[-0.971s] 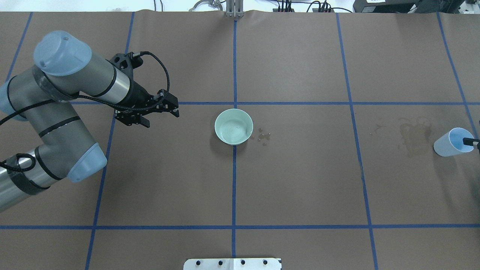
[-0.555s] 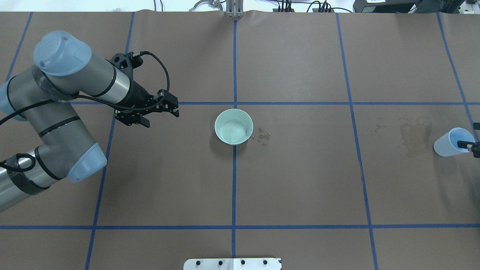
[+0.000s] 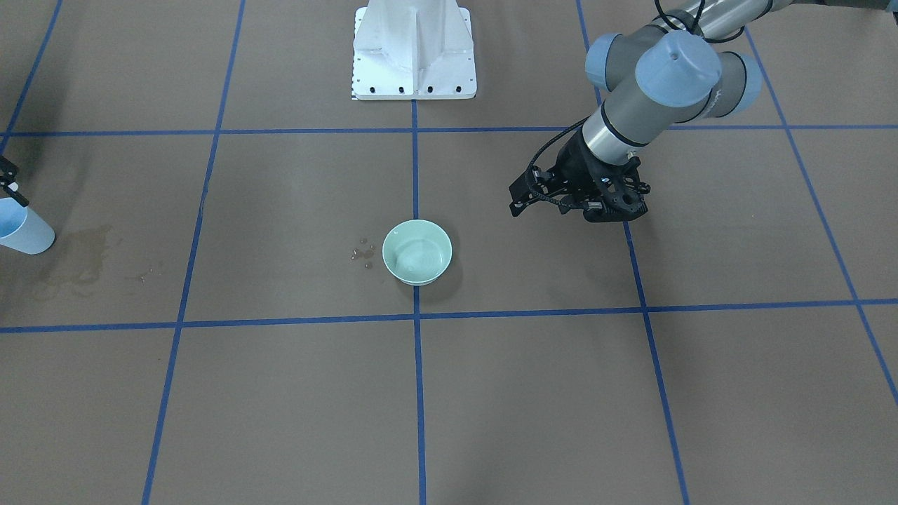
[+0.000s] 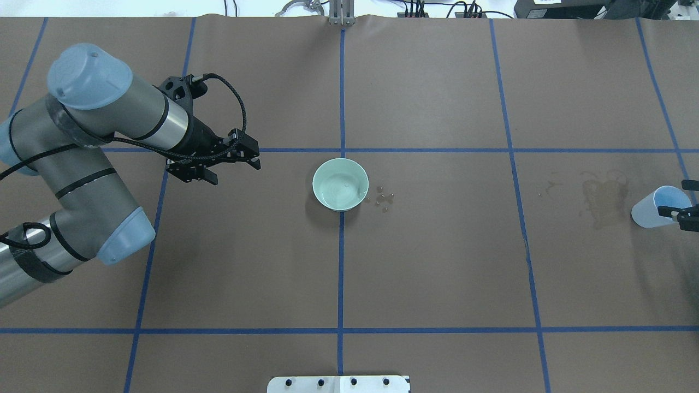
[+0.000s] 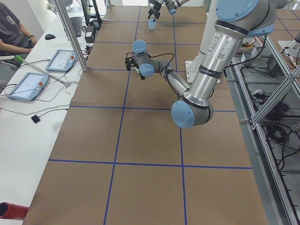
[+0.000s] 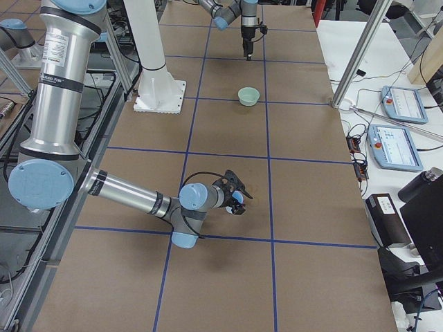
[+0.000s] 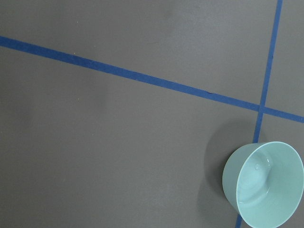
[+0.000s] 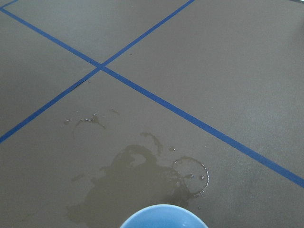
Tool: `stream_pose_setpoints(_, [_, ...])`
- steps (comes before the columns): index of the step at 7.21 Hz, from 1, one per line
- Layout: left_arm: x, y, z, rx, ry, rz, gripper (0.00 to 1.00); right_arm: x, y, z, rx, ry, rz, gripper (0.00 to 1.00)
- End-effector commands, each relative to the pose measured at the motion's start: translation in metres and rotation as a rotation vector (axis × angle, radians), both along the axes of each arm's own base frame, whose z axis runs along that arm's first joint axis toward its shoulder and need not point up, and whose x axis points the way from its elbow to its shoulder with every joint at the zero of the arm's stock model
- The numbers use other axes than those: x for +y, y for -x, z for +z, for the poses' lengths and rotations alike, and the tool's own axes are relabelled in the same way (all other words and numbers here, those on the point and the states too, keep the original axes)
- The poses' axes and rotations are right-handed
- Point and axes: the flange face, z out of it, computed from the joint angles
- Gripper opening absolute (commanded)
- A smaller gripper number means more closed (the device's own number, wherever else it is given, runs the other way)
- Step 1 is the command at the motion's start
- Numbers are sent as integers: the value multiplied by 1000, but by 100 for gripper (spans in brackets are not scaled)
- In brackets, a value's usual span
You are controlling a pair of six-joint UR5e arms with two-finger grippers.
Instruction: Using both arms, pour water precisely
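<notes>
The left pincer is spread open and holds nothing, hovering above the brown paper-covered counter, well apart from the bowl. The right pincer is open at the rim of one light blue plastic cup, which stands at the counter's right edge.

Item count:
- Two silver-grey tubular arms, left and right.
- One pale green round bowl, at the counter centre on a blue tape line.
- The water, a small amount, lies inside the bowl.
- A cluster of droplets just beside the bowl.
- One damp stain near the cup.
</notes>
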Motion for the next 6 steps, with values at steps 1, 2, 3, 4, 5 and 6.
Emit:
stream_pose_setpoints(1, [0, 1, 0, 1, -2, -1, 100, 2, 3, 4, 3, 5, -9, 99])
stream_pose_setpoints(2, [0, 1, 0, 0, 1, -1, 100, 3, 3, 7, 6, 10, -10, 99])
stream_pose_setpoints(3, [1, 2, -2, 3, -1, -2, 100, 3, 3, 8, 8, 14, -10, 99])
stream_pose_setpoints(4, [1, 2, -2, 3, -1, -2, 100, 3, 4, 9, 10, 18, -12, 99])
stream_pose_setpoints(5, [1, 3, -3, 4, -1, -4, 100, 4, 5, 10, 11, 20, -15, 99])
stream_pose_setpoints(6, [1, 4, -5, 7, -1, -5, 100, 5, 8, 12, 13, 22, -22, 98])
